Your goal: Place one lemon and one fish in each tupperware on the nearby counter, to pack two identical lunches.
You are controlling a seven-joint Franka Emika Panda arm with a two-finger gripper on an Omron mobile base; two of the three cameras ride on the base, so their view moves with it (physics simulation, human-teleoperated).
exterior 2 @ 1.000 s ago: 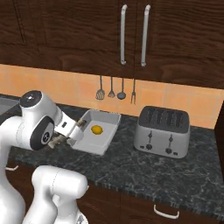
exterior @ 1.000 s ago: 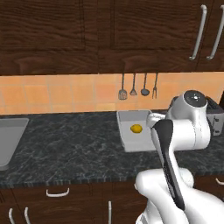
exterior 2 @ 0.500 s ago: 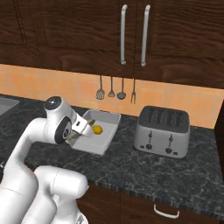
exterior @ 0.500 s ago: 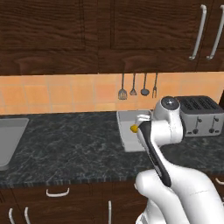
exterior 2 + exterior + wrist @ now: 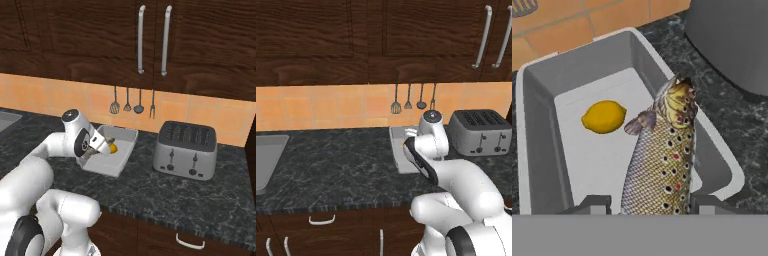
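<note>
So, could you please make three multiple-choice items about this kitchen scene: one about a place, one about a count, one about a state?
1. Where does the lemon lie?
A. inside the grey tray
B. on top of the toaster
C. in the sink

2. How many utensils hang on the orange tiles?
A. two
B. four
C. six

3. What is the gripper doing?
A. open and holding nothing
B. shut on the fish
C. shut on the lemon

Answers:
1 A, the lemon rests on the tray's floor.
2 B, four hang in a row.
3 B, the fish sits between the fingertips, over the tray.
</note>
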